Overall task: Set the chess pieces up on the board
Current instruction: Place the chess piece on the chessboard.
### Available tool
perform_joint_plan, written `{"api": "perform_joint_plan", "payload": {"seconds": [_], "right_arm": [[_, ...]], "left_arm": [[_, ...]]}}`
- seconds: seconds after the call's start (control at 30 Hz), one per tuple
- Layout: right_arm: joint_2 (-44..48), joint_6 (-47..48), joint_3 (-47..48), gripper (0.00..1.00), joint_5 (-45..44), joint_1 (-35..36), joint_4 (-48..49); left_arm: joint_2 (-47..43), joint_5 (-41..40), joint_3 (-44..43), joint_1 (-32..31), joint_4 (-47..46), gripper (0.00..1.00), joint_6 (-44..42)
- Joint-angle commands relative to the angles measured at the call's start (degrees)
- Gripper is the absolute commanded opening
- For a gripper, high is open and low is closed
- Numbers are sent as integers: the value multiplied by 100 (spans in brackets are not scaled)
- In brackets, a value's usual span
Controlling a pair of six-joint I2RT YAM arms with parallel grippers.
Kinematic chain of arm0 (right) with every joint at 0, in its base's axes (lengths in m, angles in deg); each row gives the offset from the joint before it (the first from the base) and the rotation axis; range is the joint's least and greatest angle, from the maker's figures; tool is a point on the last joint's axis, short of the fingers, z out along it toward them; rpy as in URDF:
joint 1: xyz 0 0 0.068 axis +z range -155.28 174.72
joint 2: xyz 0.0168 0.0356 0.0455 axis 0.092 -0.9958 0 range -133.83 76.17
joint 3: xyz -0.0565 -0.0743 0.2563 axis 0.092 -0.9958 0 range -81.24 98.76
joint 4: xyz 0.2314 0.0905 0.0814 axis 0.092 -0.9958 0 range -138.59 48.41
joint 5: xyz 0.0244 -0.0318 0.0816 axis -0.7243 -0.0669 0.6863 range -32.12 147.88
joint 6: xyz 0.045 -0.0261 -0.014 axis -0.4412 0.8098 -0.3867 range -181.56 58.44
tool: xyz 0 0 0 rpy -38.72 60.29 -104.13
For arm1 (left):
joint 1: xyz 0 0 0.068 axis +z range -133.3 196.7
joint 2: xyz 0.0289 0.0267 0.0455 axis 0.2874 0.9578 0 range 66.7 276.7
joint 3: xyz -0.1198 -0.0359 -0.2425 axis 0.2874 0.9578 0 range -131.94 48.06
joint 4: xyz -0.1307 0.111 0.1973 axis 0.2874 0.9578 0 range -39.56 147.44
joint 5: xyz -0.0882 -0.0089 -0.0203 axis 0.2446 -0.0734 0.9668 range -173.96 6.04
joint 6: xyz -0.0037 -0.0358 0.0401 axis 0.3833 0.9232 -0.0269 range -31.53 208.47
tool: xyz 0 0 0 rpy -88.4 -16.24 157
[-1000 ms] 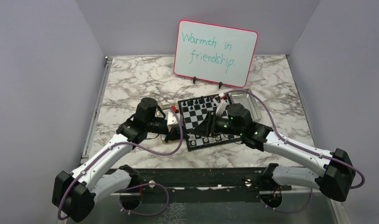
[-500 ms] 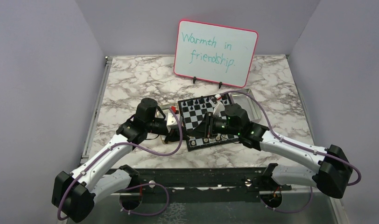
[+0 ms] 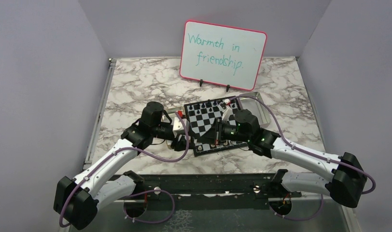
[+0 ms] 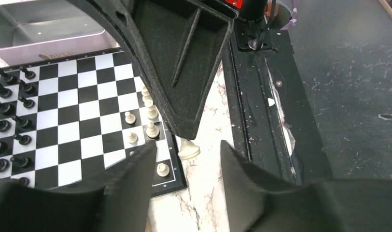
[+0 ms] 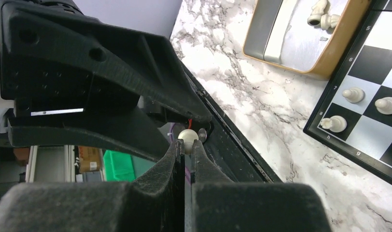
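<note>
While the right gripper [image 5: 184,145] is pinched together on the round head of a cream piece [image 5: 188,136], low centre of its wrist view, the left gripper [image 4: 187,147] stands with jaws apart either side of it, holding nothing.

Judgement: back the left one straight off first. Then carry the piece upright to a bare square of the board [image 4: 78,111] by the cream row [image 4: 152,129], and lower it slowly between its neighbours.

Black pieces [image 4: 10,96] line the board's far edge.

Further off, upper right of the right wrist view: tan box [image 5: 329,67], two cream pieces [image 5: 322,13] lying inside.

Silver tray [image 4: 35,29], upper left of the left wrist view: nothing shows in the part seen.
</note>
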Motion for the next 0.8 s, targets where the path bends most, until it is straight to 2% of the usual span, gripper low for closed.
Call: {"api": "perform_joint_plan", "payload": {"seconds": [0.0, 0.07, 0.1, 0.23, 0.4, 0.67, 0.77], "right_arm": [[233, 275, -14, 1, -367, -23, -219], [362, 379, 28, 1, -642, -23, -447], [438, 432, 41, 1, -777, -23, -559], [720, 751, 204, 1, -1499, -37, -1281], [850, 1245, 548, 1, -2542, -34, -2206], [436, 1776, 808, 1, -3900, -55, -2999], [128, 1882, 803, 1, -4134, -88, -2995]], "left_arm": [[8, -33, 35, -6, -116, 65, -117], [6, -131, 59, -7, -121, 97, -116], [0, -185, 70, -7, -122, 99, -125], [-27, -492, 115, -7, -140, 99, -132], [15, -1316, 169, -7, -353, 99, 235], [260, -3172, 180, -7, -914, 99, 1917], [510, -3875, -207, 2, -370, 99, 2334]]}}
